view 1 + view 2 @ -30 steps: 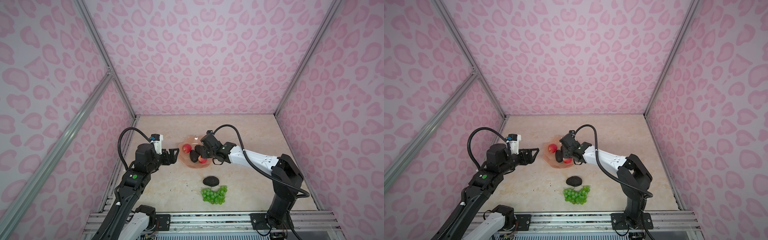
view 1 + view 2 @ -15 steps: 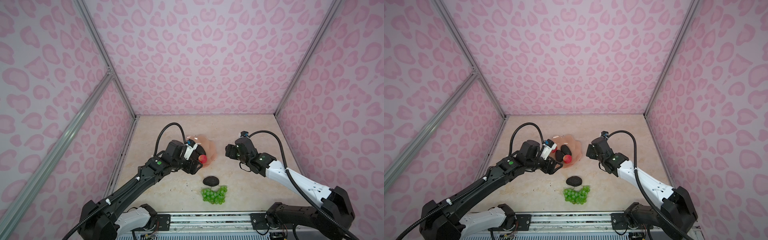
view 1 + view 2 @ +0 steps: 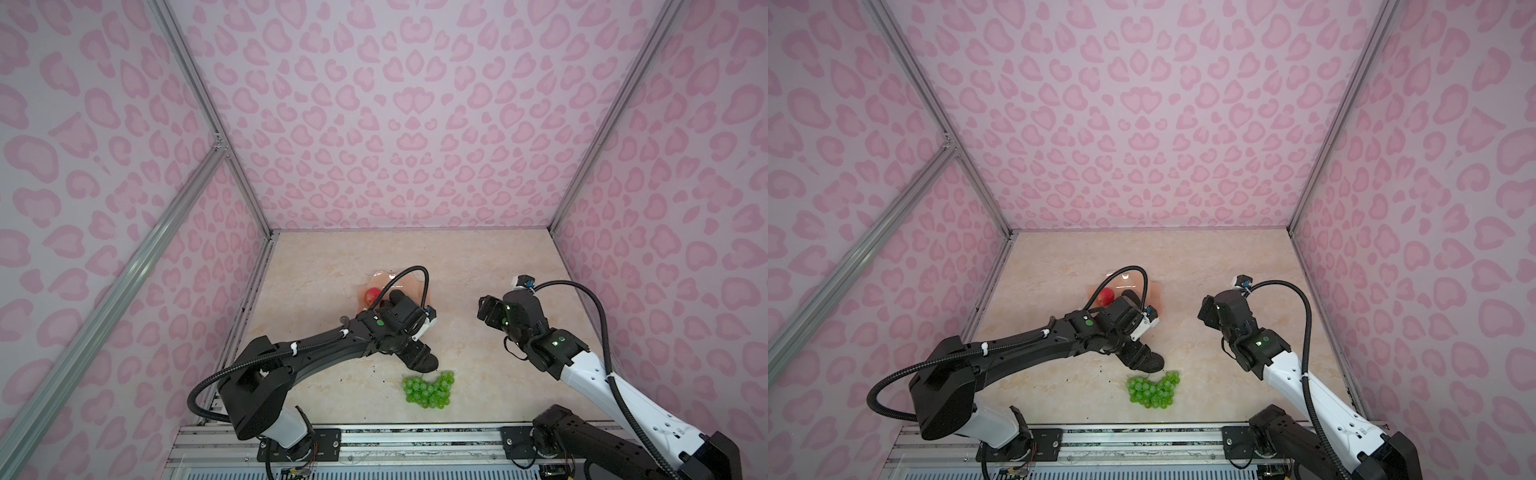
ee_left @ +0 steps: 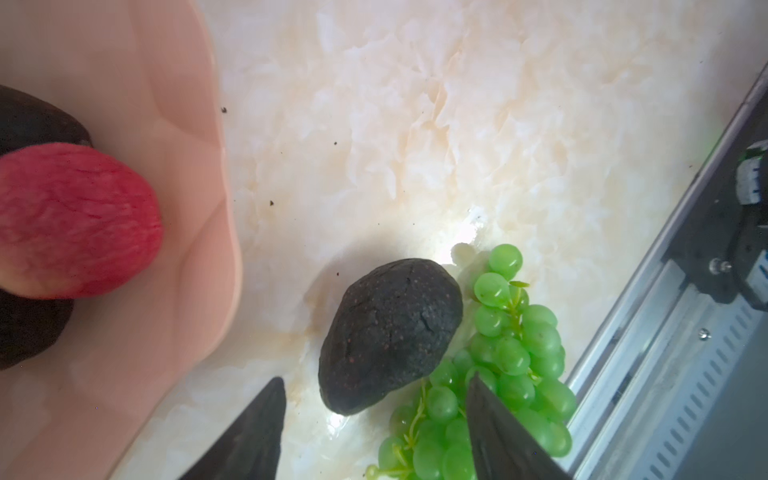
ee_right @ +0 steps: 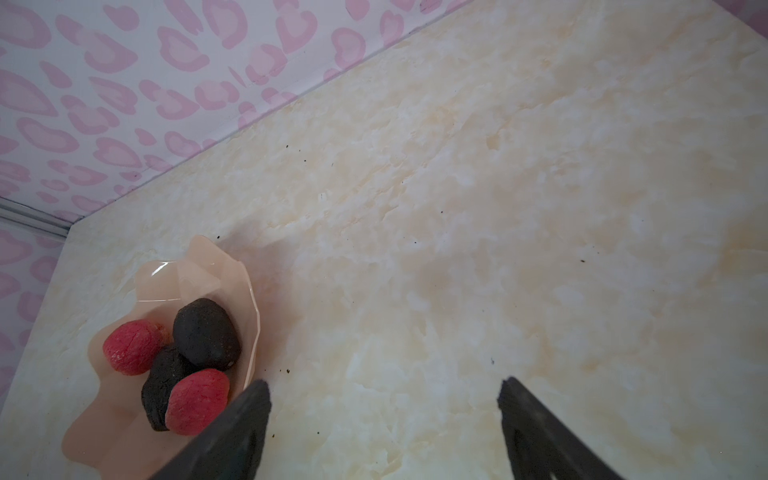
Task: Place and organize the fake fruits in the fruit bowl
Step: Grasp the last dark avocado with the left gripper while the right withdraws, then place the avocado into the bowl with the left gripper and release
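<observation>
Swinging off the fruit bowl (image 5: 178,278), the left hand (image 4: 376,380) has dropped toward the loose avocado (image 4: 390,332) on the table (image 5: 457,249); its fingers (image 4: 249,428) stand moderately apart, empty, tips just short of the fruit. That avocado lies near the front edge, just beside the green grapes (image 4: 511,345), on their far side. The right hand (image 5: 385,382) has drawn back to the right, spread wide and holding nothing. Farther back, mid-table, the bowl holds two avocados (image 5: 206,330) and two red fruits (image 5: 132,347), bunched together and touching.
</observation>
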Motion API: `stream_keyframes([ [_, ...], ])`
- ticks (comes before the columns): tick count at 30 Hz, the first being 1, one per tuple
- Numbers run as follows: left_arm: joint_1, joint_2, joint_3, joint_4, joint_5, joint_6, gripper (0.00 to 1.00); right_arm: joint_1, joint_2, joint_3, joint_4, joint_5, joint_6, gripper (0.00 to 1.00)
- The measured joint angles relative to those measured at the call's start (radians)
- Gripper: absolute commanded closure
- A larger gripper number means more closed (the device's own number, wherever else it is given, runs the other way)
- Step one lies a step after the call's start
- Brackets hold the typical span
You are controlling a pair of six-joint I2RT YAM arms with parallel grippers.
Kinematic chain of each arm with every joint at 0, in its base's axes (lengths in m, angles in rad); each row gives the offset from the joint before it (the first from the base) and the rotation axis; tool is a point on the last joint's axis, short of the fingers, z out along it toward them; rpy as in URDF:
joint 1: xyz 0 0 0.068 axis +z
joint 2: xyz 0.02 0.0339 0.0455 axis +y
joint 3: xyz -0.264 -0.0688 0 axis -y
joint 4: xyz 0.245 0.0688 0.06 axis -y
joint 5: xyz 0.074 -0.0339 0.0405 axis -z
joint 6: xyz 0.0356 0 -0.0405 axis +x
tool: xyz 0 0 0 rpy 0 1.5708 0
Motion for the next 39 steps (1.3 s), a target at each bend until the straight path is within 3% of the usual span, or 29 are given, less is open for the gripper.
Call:
stream_keyframes([
  [10,-0.035,0.130,0.029,-0.010,-0.005,-0.018,0.30,-0.023,-0.026,-0.029,0.002,-0.001,0.000,0.13],
  [15,-0.035,0.168,0.048,-0.010,-0.014,-0.028,0.41,-0.037,-0.041,-0.042,0.005,-0.005,0.000,0.14],
  [22,-0.035,0.160,0.054,-0.010,-0.020,-0.043,0.51,-0.058,-0.055,-0.060,0.005,-0.018,0.000,0.14],
  [26,-0.029,0.064,0.059,-0.015,-0.042,-0.050,0.52,-0.063,-0.056,-0.064,0.006,-0.023,0.000,0.14],
  [32,0.078,-0.097,0.137,-0.036,-0.067,-0.050,0.52,-0.069,-0.048,-0.063,0.013,-0.026,-0.003,0.15],
  [39,0.205,-0.036,0.256,-0.035,-0.094,0.002,0.53,-0.070,-0.024,-0.058,0.023,-0.034,-0.009,0.15],
])
